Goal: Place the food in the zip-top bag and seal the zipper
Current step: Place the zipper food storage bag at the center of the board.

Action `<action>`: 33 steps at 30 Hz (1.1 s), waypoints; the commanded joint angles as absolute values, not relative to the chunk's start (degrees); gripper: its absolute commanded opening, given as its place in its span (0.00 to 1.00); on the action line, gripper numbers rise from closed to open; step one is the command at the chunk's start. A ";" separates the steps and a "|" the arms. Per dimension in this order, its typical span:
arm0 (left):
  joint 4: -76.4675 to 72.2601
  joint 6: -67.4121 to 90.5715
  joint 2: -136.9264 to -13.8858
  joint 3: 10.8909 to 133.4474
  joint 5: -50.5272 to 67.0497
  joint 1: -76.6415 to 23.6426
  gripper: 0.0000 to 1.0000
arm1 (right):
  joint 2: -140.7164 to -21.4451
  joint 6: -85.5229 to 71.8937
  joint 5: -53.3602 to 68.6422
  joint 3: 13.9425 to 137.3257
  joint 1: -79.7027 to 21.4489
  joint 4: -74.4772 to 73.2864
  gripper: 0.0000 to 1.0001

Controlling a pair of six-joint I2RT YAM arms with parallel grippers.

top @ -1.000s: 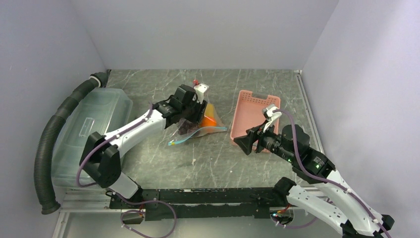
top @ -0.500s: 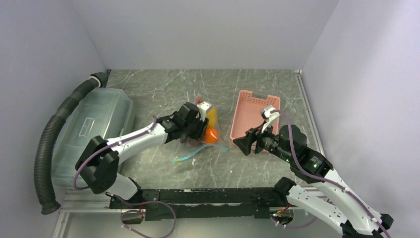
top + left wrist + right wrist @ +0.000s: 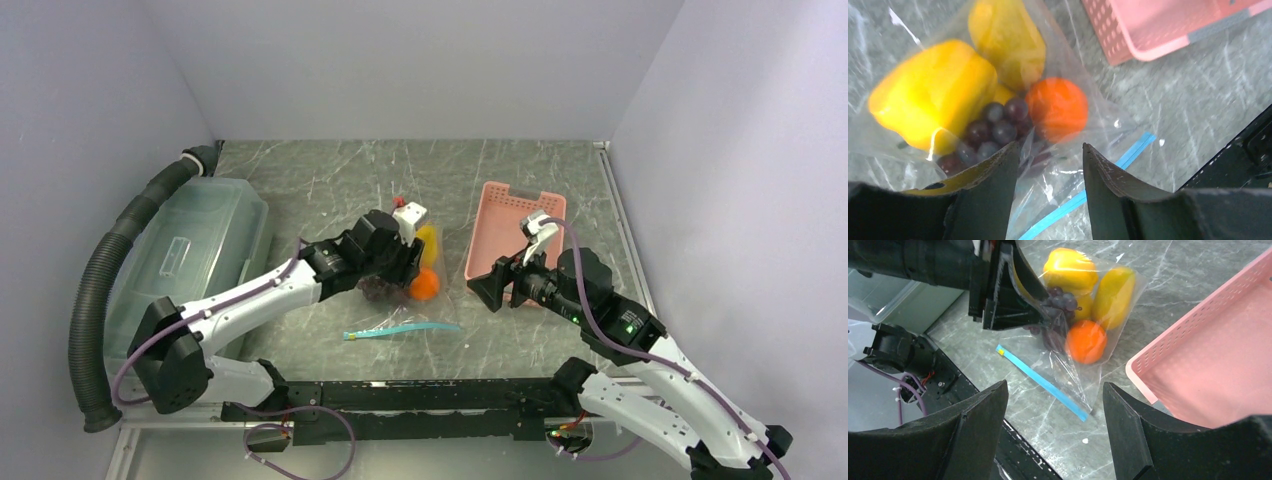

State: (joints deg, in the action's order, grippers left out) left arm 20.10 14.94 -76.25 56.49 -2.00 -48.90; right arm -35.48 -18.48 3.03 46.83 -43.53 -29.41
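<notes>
1. Counter [image 3: 330, 190]: carries every item listed below.
2. Lidded bin [image 3: 190, 260]: well apart from the basket, on the left-arm side.
3. Basket [image 3: 510, 225]: pink and perforated, with no food visible in it. It serves as the reference for all positions.
4. Bag [image 3: 1075, 377]: clear film lying on the counter just beside the basket, on its left-arm side. All five food pieces sit inside it, bunched at the end away from the mouth.
5. Food: the bell pepper [image 3: 1070, 270] and the oblong fruit [image 3: 1114, 295] lie farthest from the mouth. The lemon [image 3: 1083, 305] and the grapes [image 3: 1060, 302] lie between them, and the orange ball [image 3: 1087, 341] lies closest to the basket corner.
6. Zipper [image 3: 1043, 382]: the blue strip lies flat on the counter, off the basket's near left corner and toward the arm bases. The views do not show whether it is pressed shut.
7. Left gripper [image 3: 1050, 147]: fingers apart, positioned over the film beside the grapes and clamping nothing.
8. Right gripper [image 3: 1054, 384]: fingers wide apart, hovering high by the basket's near left corner and holding nothing.

Step in hand: loading appears complete and sealing is not yet done.

Next move: one gripper probably needs to pin one end of the zipper. The other gripper then closes its fingers over the strip and runs along its full length, keeping the film flat.
</notes>
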 commanded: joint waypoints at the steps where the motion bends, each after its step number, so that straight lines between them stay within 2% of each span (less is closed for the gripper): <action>1: 20.96 12.83 -75.01 61.58 -4.21 -49.00 0.56 | -35.27 -19.25 2.99 47.26 -43.51 -26.87 0.73; 5: 21.73 10.43 -78.49 64.55 -7.97 -48.66 0.58 | -34.99 -19.51 2.99 47.50 -43.51 -27.18 0.73; 9: 24.86 11.95 -81.42 66.56 -9.17 -47.98 0.51 | -34.62 -19.60 2.82 47.93 -43.50 -28.34 0.73; 21: 16.58 15.62 -88.97 64.00 0.15 -37.35 0.48 | -34.39 -19.60 3.21 46.93 -43.46 -27.77 0.73; 26: 14.30 16.11 -95.87 65.70 3.34 -34.98 0.41 | -33.65 -20.04 3.06 46.25 -43.42 -27.76 0.73; 33: 12.39 16.80 -91.01 64.19 4.93 -35.07 0.45 | -32.49 -19.26 1.42 46.04 -43.49 -28.63 0.74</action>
